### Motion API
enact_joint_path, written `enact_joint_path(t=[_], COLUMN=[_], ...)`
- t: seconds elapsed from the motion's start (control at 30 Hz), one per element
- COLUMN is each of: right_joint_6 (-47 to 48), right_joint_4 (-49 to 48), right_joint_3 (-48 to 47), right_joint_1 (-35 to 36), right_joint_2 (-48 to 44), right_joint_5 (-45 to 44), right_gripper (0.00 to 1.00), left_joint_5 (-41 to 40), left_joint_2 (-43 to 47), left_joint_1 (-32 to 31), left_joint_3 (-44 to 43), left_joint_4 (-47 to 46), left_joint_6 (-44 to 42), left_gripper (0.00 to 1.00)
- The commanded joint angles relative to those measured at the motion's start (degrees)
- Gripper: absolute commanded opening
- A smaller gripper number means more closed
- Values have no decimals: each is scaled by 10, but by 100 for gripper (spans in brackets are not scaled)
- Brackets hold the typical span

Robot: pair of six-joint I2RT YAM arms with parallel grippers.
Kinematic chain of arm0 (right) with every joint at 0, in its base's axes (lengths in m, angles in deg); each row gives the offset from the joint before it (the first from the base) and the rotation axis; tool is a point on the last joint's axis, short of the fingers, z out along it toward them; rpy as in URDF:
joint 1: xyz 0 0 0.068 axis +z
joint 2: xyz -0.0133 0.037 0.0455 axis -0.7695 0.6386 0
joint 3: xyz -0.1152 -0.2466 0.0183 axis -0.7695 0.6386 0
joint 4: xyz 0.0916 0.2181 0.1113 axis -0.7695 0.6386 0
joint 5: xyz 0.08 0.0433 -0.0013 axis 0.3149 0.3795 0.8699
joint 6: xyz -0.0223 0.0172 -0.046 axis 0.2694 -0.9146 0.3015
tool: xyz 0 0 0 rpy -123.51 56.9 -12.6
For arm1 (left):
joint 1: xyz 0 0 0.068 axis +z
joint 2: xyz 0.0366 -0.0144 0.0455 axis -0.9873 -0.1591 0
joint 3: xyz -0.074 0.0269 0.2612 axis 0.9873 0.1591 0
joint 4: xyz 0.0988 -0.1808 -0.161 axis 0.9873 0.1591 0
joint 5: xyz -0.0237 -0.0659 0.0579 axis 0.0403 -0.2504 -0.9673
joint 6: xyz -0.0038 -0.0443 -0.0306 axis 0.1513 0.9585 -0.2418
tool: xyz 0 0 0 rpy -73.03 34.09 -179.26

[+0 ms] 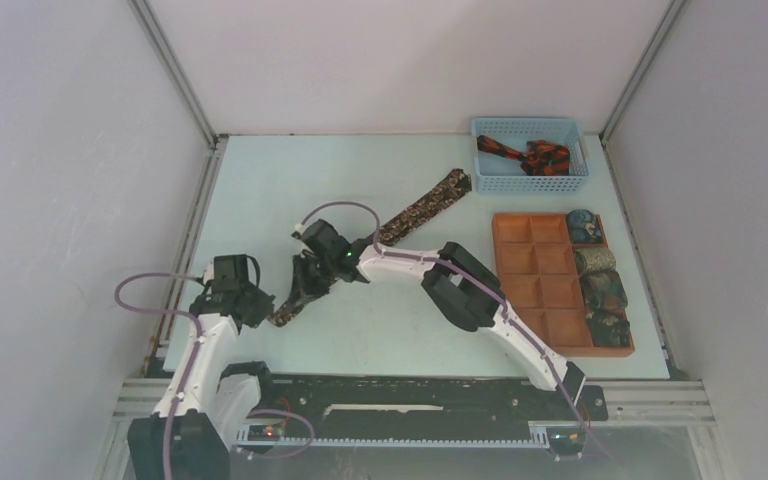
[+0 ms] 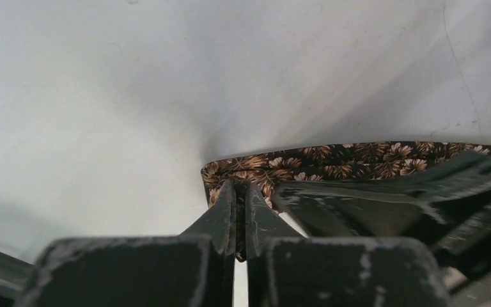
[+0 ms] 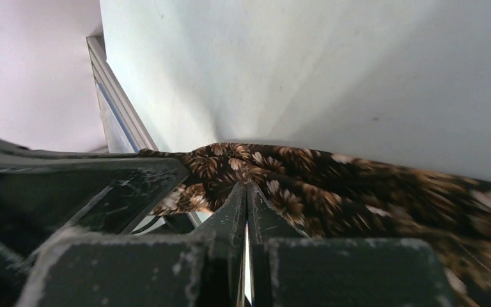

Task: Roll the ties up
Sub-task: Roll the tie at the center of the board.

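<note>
Brown floral tie (image 1: 425, 205) lies flat on the desk (image 1: 290, 180), stretched on a diagonal. Its far end points toward the blue basket (image 1: 530, 183) and its near end sits under my two wrists at the left.

- Left gripper (image 2: 241, 187): jaws pressed together on the very tip of the tie, with fabric caught between them.
- Right gripper (image 3: 246, 190): also clamped shut on the tie, just beside the left one and a little further along the strip. My other arm's finger shows in each wrist view, so the two are nearly touching.
- Black and red-orange tie (image 1: 525, 155): bunched in the basket, not rolled.
- Tray (image 1: 535, 262): four rolled ties (image 1: 595, 260) fill the right-hand column; the other compartments are bare.

Step in hand, as I judge it, is starting the roll on the brown tie. The end is pinched but no turn is visible yet.

The next move calls for folding the pinched tip over onto the strip and winding toward the far end. One gripper has to keep the core tight while the other re-grips. With the fingers this close, the risks are a collision or the fabric slipping free and springing flat
</note>
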Motion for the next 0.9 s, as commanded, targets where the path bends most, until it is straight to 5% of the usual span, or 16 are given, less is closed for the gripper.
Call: enact_joint_path(t=[0.0,0.33,0.87], right_joint_6=[43,56,19], right_joint_4=[-5,-11,-7], right_joint_3=[24,81,-34], right_joint_1=[-26,-36,36], right_joint_2=[-82,-118,6], right_joint_5=[-17,-5,25], right_gripper=[0,0,0], left_joint_5=[2,-78,-116], left_joint_2=[-22,-2,68], left_joint_1=[-29,-79,-78], left_joint_3=[-21,-55,-34], left_joint_4=[-23,32,87], left_joint_6=[-9,17,73], left_gripper=[0,0,0])
